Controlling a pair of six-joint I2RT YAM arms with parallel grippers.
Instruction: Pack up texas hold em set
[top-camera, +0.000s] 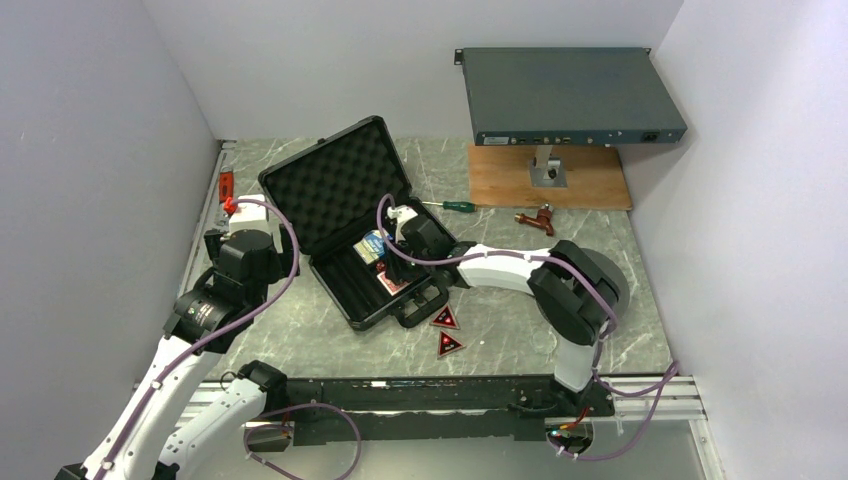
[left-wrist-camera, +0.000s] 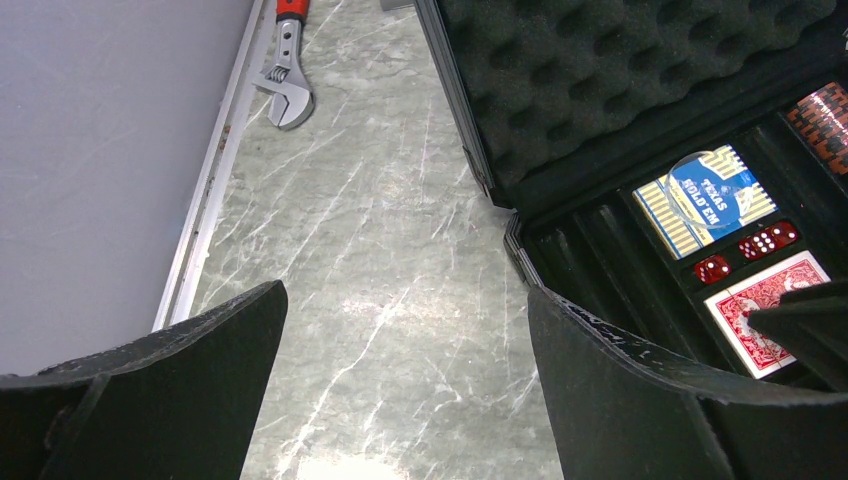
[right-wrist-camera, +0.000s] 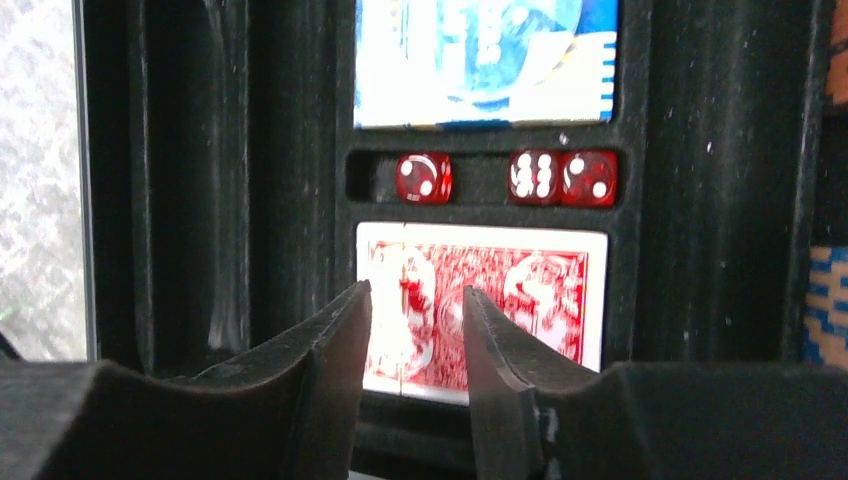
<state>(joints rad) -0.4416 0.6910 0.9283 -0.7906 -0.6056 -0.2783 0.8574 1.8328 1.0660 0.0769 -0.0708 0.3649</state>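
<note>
Pale walls (top-camera: 90, 150) close in a grey-green marbled surface (top-camera: 300, 340), and the open black briefcase (top-camera: 335, 185) lies left of its centre, toward the far edge. The left fingers (left-wrist-camera: 180, 380) are spread wide over bare surface, grasping nothing. The right fingers (right-wrist-camera: 320, 370) are slightly parted and empty above the red deck (right-wrist-camera: 530, 290) in the case.

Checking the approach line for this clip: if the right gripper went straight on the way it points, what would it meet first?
Most likely the red card deck seated in the briefcase: the right gripper aims squarely at it, jaws slightly apart and empty. The gap to it is unclear.
</note>
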